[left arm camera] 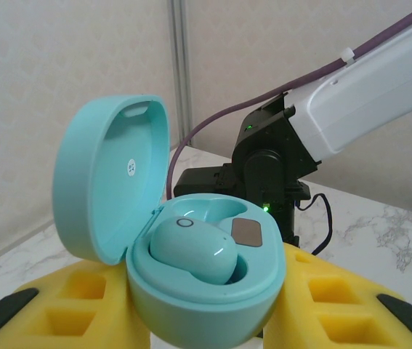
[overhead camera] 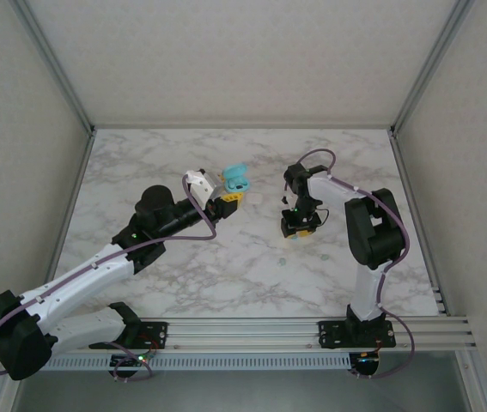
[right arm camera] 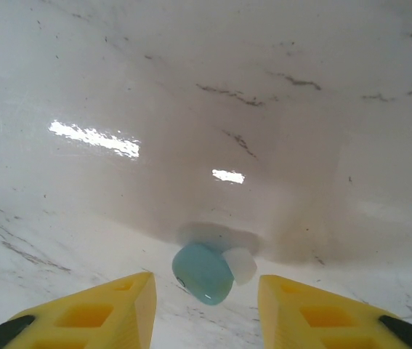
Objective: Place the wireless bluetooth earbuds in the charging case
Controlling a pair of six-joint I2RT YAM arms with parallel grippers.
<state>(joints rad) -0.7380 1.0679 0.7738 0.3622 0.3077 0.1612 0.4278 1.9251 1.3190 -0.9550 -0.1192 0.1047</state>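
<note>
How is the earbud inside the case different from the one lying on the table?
The cased earbud sits snug in the open turquoise charging case, held by the left pincer; the loose earbud lies bare on the marble table between the open fingers of the right pincer. The loose earbud shows a whitish ear tip; the cased earbud hides its tip. Both are pale turquoise and pebble-shaped.

Top view high above table (overhead camera: 226, 279), left wrist level, right wrist downward, close
</note>
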